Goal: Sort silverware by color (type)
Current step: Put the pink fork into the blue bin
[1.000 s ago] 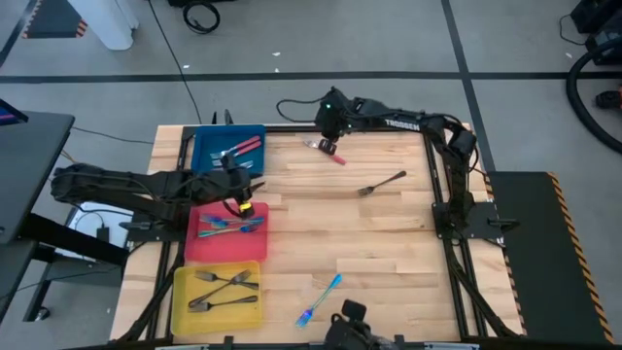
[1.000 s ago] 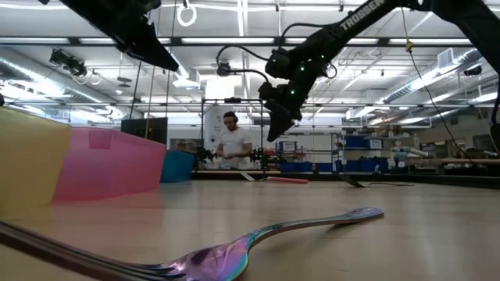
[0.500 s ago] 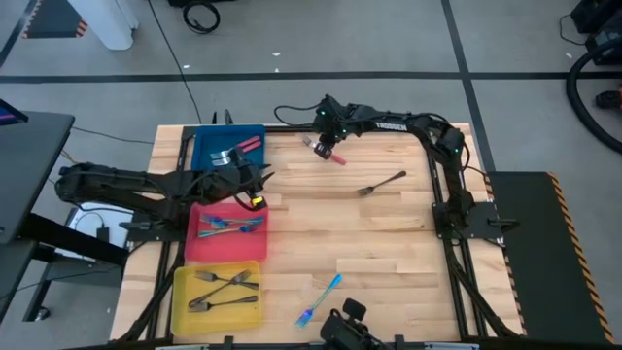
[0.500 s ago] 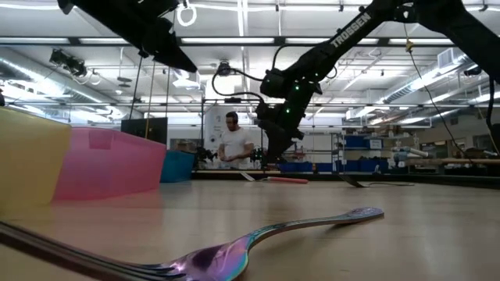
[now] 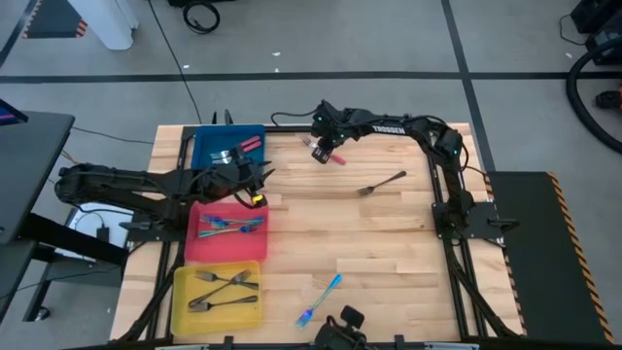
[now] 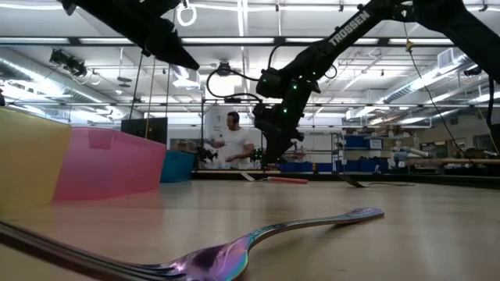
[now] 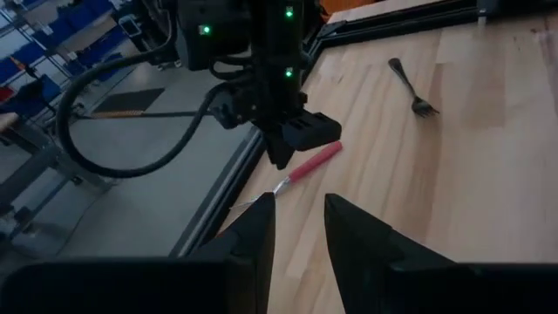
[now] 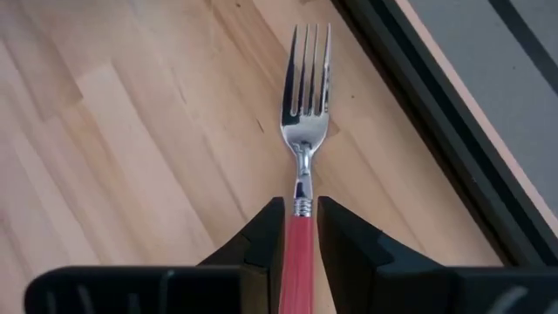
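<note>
The left claw [image 5: 255, 177] hangs empty, fingers slightly parted, over the pale wooden plank desk [image 5: 389, 243] between the flat blue tray [image 5: 209, 144] and the flat red tray [image 5: 204, 248]. The right claw [image 5: 324, 148] straddles the red-handled steel fork [image 8: 305, 105] lying by the desk's far black rail [image 8: 418, 96]. Beyond, a person [image 6: 232, 144] stands in a lit workshop.

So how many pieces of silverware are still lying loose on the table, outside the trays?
3. A red-handled fork at the far edge, straddled by the right gripper; a grey metal fork mid-table, toward the right; a blue-handled fork near the front edge. None looks hidden.
</note>
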{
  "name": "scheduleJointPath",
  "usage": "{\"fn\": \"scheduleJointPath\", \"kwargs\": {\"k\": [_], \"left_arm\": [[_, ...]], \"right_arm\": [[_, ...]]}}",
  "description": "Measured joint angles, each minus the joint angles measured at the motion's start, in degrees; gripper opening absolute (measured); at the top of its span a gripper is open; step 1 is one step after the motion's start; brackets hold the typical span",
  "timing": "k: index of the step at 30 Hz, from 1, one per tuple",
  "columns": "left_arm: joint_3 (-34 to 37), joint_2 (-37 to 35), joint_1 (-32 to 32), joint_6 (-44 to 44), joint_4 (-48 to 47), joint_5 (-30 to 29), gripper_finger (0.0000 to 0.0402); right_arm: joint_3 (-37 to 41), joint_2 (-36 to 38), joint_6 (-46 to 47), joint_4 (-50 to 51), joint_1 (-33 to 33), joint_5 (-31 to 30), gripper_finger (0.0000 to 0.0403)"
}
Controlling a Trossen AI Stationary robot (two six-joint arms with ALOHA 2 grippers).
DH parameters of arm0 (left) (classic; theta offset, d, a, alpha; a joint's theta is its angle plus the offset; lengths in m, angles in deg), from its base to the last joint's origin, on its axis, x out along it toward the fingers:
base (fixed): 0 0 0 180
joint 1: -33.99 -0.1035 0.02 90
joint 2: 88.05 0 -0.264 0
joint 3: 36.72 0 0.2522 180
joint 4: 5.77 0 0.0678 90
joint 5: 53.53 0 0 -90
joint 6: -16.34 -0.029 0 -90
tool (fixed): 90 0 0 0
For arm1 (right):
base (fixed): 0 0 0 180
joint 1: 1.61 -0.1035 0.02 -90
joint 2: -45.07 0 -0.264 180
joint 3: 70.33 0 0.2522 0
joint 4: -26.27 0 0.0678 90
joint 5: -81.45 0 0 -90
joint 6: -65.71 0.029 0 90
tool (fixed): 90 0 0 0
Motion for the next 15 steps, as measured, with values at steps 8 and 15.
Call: {"fn": "scheduleJointPath", "kwargs": {"k": [8,15], "left_arm": [[0.0,0.0,-0.26,-2.22,4.53,0.0,0.0103],[0.0,0.0,-1.81,-3.68,5.25,0.0,0.0103]], "right_arm": [[0.04,-1.11,0.02,1.65,-0.62,-2.35,0.0078],[0.01,-1.3,-3.57,2.79,-0.52,-6.09,0.0081]]}}
